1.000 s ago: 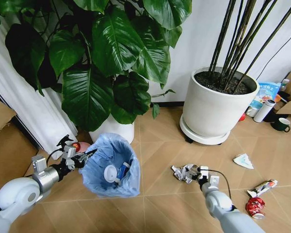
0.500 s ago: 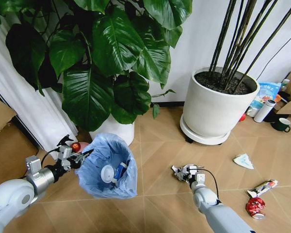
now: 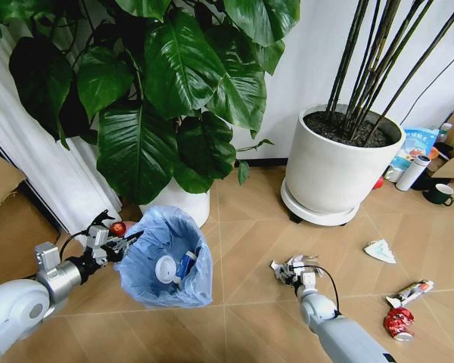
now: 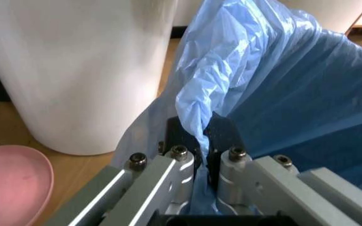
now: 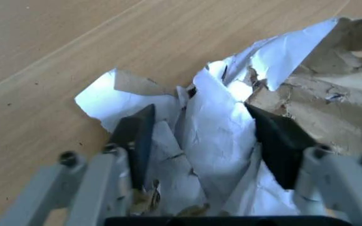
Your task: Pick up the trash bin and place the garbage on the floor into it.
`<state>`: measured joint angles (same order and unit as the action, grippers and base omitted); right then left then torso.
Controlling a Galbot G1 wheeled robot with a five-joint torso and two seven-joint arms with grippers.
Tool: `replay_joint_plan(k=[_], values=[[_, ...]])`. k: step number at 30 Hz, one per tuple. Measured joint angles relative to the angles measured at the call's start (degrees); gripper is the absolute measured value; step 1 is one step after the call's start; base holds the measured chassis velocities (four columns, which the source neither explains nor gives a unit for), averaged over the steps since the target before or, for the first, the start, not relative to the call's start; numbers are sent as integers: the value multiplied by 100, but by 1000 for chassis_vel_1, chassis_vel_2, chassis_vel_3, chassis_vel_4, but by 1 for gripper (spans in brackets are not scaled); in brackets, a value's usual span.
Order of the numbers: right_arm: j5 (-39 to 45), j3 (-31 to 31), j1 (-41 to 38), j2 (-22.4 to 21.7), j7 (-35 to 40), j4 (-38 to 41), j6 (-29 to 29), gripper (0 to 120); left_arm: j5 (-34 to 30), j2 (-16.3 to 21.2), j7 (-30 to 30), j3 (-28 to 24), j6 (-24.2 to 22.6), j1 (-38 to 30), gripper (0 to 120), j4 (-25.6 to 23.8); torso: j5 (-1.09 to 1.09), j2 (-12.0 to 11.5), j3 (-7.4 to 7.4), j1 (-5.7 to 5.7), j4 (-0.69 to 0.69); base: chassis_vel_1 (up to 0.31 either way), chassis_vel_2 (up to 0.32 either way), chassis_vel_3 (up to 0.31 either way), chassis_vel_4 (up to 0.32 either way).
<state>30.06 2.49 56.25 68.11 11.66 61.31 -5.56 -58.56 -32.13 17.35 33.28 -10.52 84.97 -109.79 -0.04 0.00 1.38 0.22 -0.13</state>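
Beside the leafy plant's pot (image 3: 178, 201), the left hand (image 3: 119, 243) is clamped on the bin (image 3: 165, 257) rim. Right hand (image 5: 200, 141), fingers apart, straddles crumpled paper (image 5: 212, 127) on the floor (image 3: 242, 310).

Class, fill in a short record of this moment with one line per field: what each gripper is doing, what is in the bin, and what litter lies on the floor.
Left gripper: fingers shut on the trash bin, pinching its blue-bagged rim.
Right gripper: fingers open, straddling the crumpled paper wad on the floor.
Bin contents: a white disc and a blue-white wrapper.
Floor litter: a white wad, a red-white wrapper, a red crushed piece.
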Motion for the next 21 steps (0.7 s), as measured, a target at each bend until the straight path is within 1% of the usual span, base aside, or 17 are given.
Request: replay_joint_plan(k=[2, 3, 4, 7, 10, 12, 13, 14, 19, 21], values=[[13, 8, 37, -37, -3, 48, -5, 43, -3, 15, 9, -49, 0, -21, 0, 6, -1, 0, 0, 0, 0, 0, 0, 0, 0], [13, 8, 37, -37, -3, 48, -5, 43, -3, 15, 9, -49, 0, -21, 0, 6, -1, 0, 0, 0, 0, 0, 0, 0, 0], [17, 13, 53, -50, -5, 70, -6, 39, -4, 22, 11, -63, 0, -31, 0, 7, 0, 0, 0, 0, 0, 0, 0, 0, 0], [40, 43, 139, -110, -7, 205, -20, 25, -23, 57, 14, -79, 0, -58, 0, 7, 0, 0, 0, 0, 0, 0, 0, 0, 0], [48, 51, 164, -136, -7, 256, -23, 21, -33, 71, 15, -78, 0, -59, 0, 6, 0, 0, 0, 0, 0, 0, 0, 0, 0], [100, 90, 258, -253, 0, 452, -59, 7, -61, 107, 25, -61, 0, -57, 0, -9, 0, 0, 0, 0, 0, 0, 0, 0, 0], [100, 90, 258, -253, 0, 452, -59, 7, -61, 107, 25, -61, 0, -57, 0, -9, 0, 0, 0, 0, 0, 0, 0, 0, 0], [123, 121, 315, -339, 8, 585, -69, 1, -68, 116, 36, -56, 0, -49, 0, -23, 1, 0, 0, 0, 0, 0, 0, 0, 0], [243, 274, 612, -694, 55, 1228, -140, 0, -69, 146, 86, -85, 0, -53, 0, -29, -1, 0, 0, 0, 0, 0, 0, 0, 0], [261, 315, 679, -754, 60, 1362, -147, 0, -71, 157, 95, -97, 0, -72, 0, -28, 1, 0, 0, 0, 0, 0, 0, 0, 0]])
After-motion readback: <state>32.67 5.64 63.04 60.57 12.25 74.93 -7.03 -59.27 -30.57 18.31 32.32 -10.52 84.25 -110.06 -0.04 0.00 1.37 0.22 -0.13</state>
